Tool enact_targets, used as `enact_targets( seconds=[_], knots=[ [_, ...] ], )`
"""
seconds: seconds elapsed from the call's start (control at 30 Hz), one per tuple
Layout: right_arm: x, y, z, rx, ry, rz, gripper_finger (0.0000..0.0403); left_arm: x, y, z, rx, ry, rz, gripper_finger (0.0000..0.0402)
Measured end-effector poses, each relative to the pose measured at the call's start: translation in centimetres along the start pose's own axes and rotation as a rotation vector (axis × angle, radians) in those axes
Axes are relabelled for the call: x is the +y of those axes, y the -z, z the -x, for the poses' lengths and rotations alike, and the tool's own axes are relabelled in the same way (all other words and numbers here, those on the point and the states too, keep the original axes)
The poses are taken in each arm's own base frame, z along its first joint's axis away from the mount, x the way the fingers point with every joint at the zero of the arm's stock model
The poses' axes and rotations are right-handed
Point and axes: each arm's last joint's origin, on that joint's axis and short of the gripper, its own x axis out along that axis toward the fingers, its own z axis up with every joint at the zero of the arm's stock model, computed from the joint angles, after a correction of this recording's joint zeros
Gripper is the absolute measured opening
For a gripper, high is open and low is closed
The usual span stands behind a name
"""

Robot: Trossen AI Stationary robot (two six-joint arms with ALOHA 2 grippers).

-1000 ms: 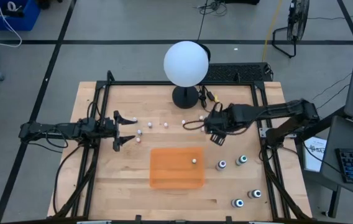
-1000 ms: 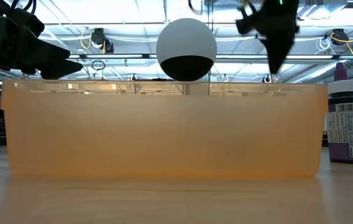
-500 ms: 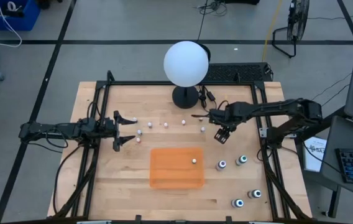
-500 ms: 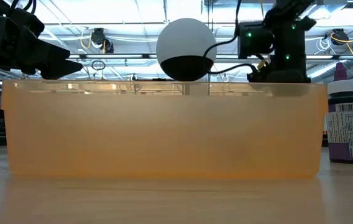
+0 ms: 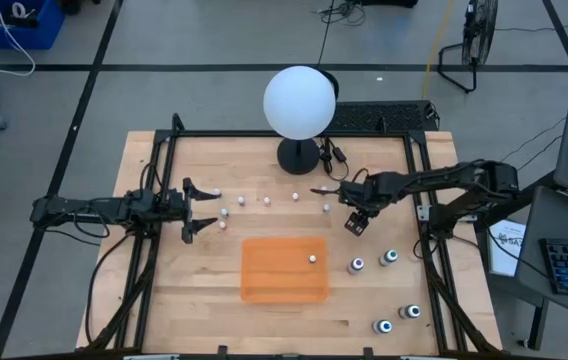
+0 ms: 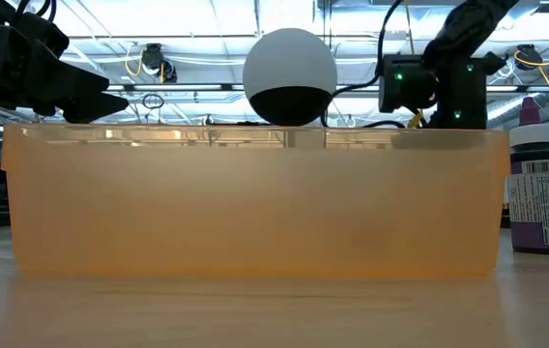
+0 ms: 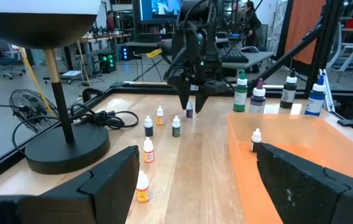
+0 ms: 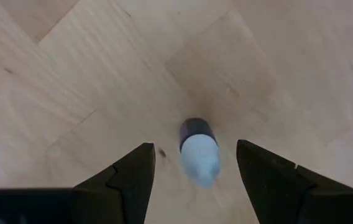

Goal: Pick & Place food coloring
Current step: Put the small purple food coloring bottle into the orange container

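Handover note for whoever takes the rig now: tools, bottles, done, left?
Right tool: open, poised over a small bottle standing on the table, not gripped.
Left tool: open, idle at the table's left.
Done: one small bottle in the orange tray.
Left: the small-bottle row near the lamp, and four bigger bottles right of the tray.
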Motion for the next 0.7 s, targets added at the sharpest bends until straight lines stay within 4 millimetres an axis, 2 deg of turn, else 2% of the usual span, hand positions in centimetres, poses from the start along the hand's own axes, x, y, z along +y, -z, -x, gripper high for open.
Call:
enact_targets(
  seconds=[0.7],
  knots=[
    [0.1,-0.1,-1.6,-0.022,-0.009,0.009,0.0215,0.0,0.0,0.0,0.000,0.000,0.000,0.0324]
  ],
)
